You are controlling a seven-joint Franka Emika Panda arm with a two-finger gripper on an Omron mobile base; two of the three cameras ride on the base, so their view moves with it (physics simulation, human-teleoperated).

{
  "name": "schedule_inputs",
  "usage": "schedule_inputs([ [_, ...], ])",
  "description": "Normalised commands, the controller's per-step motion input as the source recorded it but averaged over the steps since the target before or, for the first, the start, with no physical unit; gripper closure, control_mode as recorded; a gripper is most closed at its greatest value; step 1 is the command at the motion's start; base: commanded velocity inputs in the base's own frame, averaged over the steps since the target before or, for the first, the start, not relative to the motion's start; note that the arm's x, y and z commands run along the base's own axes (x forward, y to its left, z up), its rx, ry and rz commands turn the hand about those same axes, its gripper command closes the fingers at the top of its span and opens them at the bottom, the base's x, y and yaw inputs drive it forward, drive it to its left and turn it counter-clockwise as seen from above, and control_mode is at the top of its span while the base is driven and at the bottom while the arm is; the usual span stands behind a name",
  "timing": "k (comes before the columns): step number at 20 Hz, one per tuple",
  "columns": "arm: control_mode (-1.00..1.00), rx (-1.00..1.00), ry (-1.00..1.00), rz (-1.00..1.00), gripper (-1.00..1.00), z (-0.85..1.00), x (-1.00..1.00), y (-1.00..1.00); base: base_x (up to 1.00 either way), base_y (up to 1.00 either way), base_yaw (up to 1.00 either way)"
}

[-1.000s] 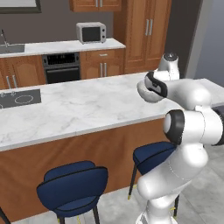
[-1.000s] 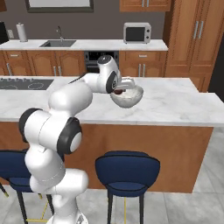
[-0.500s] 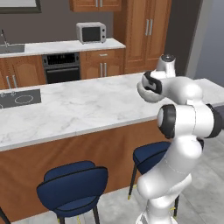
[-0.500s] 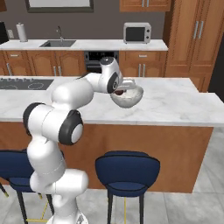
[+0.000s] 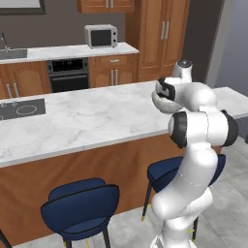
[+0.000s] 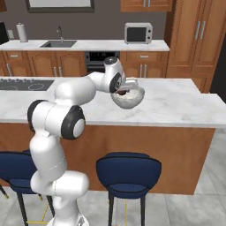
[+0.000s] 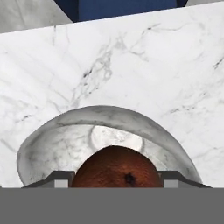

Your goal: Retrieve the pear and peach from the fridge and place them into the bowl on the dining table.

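While the white arm reaches out over the dining table (image 6: 176, 106), the pincer (image 6: 125, 91) hangs right above the bowl (image 6: 130, 98), and what a close look the hand view gives: a round reddish-brown fruit (image 7: 116, 171) sits between the two dark fingertips (image 7: 54, 179), one tip showing at each side of it, over the bowl's open mouth. The jaws stand fairly wide, spread about as far as the fruit is broad. Whether the pads are actually pressing on the fruit or have just let go of it, I cannot tell from here; the tips sit right at its flanks, and that is as much as can be said. Whether this fruit is the peach or the pear, I cannot say for sure either, though it is round with a small dark dimple. The bowl, translucent and whitish-grey, rests on the marble top near the table's front edge, toward the right end in the right base view, with bare veined marble all around it. From the left base view the arm's elbow and wrist block most of it, with the hand poised over the far right stretch of the tabletop. Below the front edge, two blue stools (image 5: 82, 206) stand tucked against the wooden base.
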Motion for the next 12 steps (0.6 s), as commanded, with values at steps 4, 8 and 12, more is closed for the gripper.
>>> schedule_inputs([
  [4,-1.0,0.0,0.0,0.04,-1.0,0.0,0.11,-0.16,0.0,0.0,0.0],
  [8,-1.0,0.0,-0.01,0.05,-1.0,0.0,0.03,-0.12,0.0,0.0,0.0],
  [12,-1.0,0.05,-0.22,0.14,-1.0,0.31,-0.51,-0.26,0.0,0.0,0.0],
])
